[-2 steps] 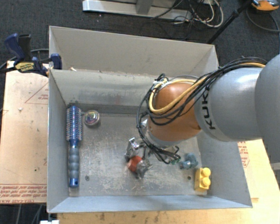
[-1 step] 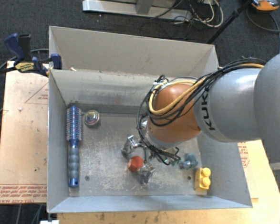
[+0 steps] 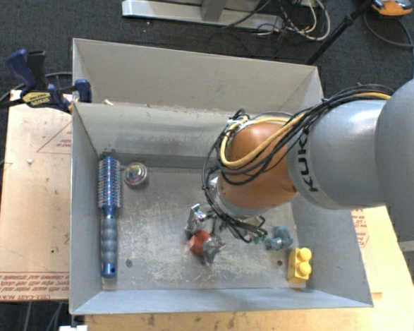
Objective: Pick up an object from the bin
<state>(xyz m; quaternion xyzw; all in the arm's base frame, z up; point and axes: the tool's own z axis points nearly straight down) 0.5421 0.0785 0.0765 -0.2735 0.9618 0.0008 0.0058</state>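
Hand (image 3: 203, 237) over small red thing (image 3: 199, 244) in bin (image 3: 149, 281); blue hairbrush (image 3: 108, 211) at left.

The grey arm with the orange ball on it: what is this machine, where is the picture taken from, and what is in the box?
It is a robot arm, seen by one camera looking down on a grey metal bin from above and slightly to one side; the arm reaches in from the right. The orange ball is a cover on its wrist, with cables. Below it is the gripper, a two-finger claw, closed on a small red thing near the bin's middle. On the floor lie a blue hairbrush along the left, a small round metal thing by its top end, a yellow block at the right and a small grey-green thing beside that.
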